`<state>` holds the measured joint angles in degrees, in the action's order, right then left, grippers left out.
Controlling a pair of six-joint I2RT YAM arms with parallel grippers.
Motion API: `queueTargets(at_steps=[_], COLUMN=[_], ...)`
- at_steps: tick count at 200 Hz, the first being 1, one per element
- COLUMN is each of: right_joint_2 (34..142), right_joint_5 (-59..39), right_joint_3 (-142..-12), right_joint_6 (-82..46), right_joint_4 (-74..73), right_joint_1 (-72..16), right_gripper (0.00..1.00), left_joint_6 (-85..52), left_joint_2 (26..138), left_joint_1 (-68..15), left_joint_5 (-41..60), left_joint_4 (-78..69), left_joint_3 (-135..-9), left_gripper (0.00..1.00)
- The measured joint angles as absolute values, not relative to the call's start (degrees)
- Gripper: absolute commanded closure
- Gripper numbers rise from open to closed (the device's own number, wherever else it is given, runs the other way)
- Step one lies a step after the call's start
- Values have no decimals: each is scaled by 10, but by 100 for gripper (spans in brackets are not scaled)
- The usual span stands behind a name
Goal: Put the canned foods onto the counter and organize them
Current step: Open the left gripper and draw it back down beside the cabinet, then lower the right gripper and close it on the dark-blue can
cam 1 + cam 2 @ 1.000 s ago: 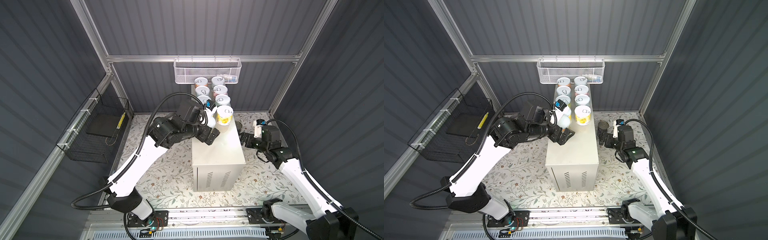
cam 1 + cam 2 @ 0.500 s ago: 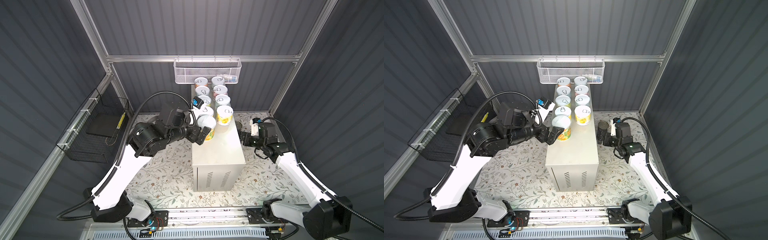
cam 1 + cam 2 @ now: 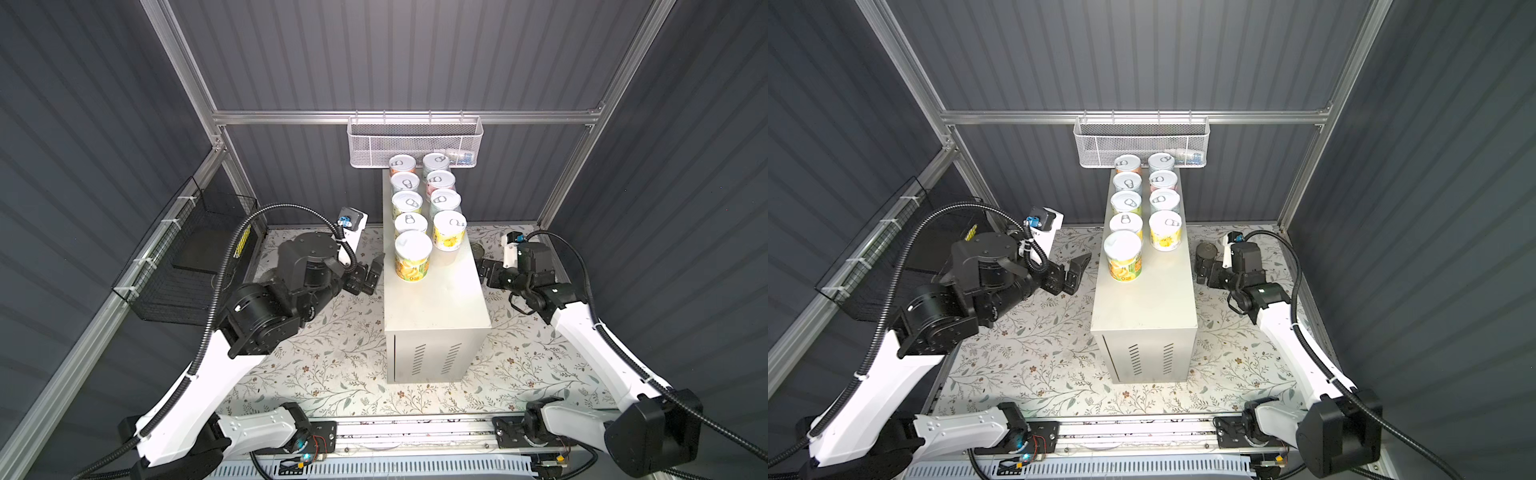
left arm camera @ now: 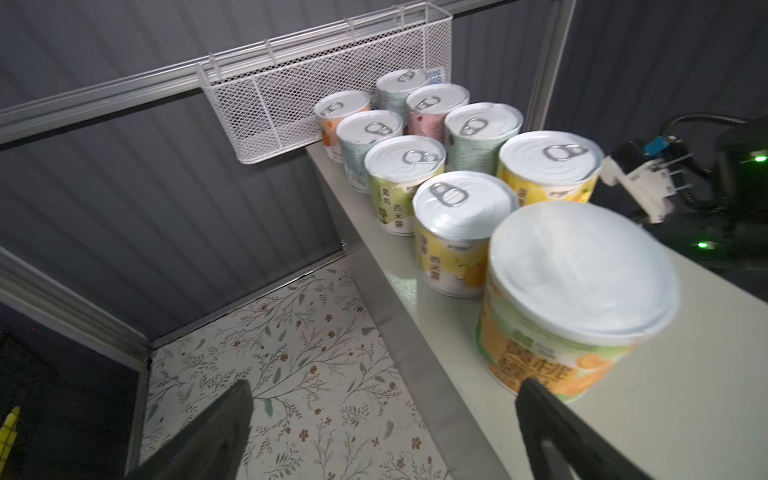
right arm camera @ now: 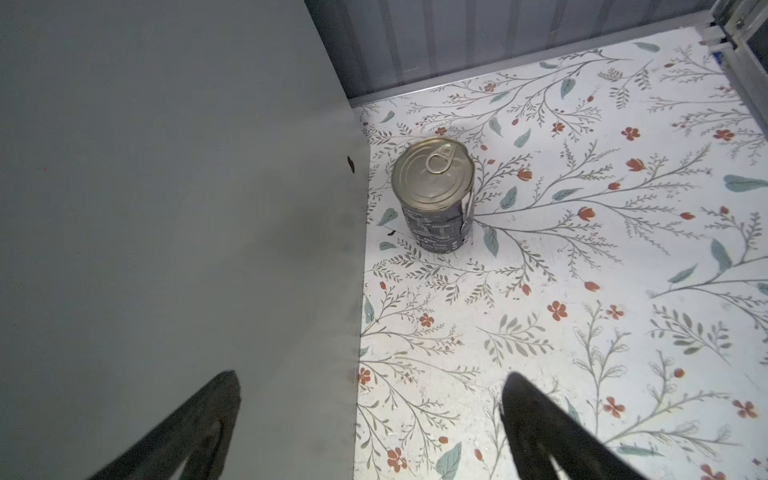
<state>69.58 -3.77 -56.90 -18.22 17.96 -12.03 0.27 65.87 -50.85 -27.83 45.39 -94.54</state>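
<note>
The orange-labelled can point(image 3: 412, 257) now stands free at the near end of the left row on the surface point(image 3: 436, 307), close in front of eight other cans point(image 3: 409, 203) paired off toward the far wall. A second ago the left gripper point(image 3: 372, 274) reached over that spot. It has since drawn back off the left edge, jaws apart and holding nothing, so this placement looks finished.

That leaves the dark can point(image 5: 434, 195), upright on the floral mat point(image 3: 332, 340) just right of the surface. The right gripper point(image 3: 487, 271) has edged nearer it, jaws wide and empty, the can ahead and untouched.

The orange can's lid is blurred in the left wrist view and no pull-tab shows. The far cans' labels are mostly hidden, and in both top views the dark can is largely screened.
</note>
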Motion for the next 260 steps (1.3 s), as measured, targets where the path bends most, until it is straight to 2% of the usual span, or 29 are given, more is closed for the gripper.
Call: queueTargets(at_steps=[24,62,83,120,160,219,260], right_joint_2=[714,715,715,729,764,719,723], right_joint_5=[-22,-5,3,7,11,35,31], right_joint_3=[-563,-547,-538,-544,-558,-472,-474], right_joint_6=[-189,-192,-191,-190,-202,-210,-206], right_joint_4=[163,140,134,133,133,96,95], right_joint_1=[-120,-119,-114,-106,-105,-105,-105], right_gripper=[1,1,1,1,1,1,1], left_joint_6=[-7,-72,-113,-148,-156,-163,-171], left_joint_2=[648,618,647,687,688,688,691], left_joint_1=[-459,-236,-168,-159,-160,-160,-160], left_joint_5=[-279,-203,-149,-91,-89,-84,-83], left_joint_4=[389,285,250,162,125,80,36], left_joint_3=[-840,-653,-628,-575,-541,-536,-496], left_gripper=[1,3,4,4,4,4,4])
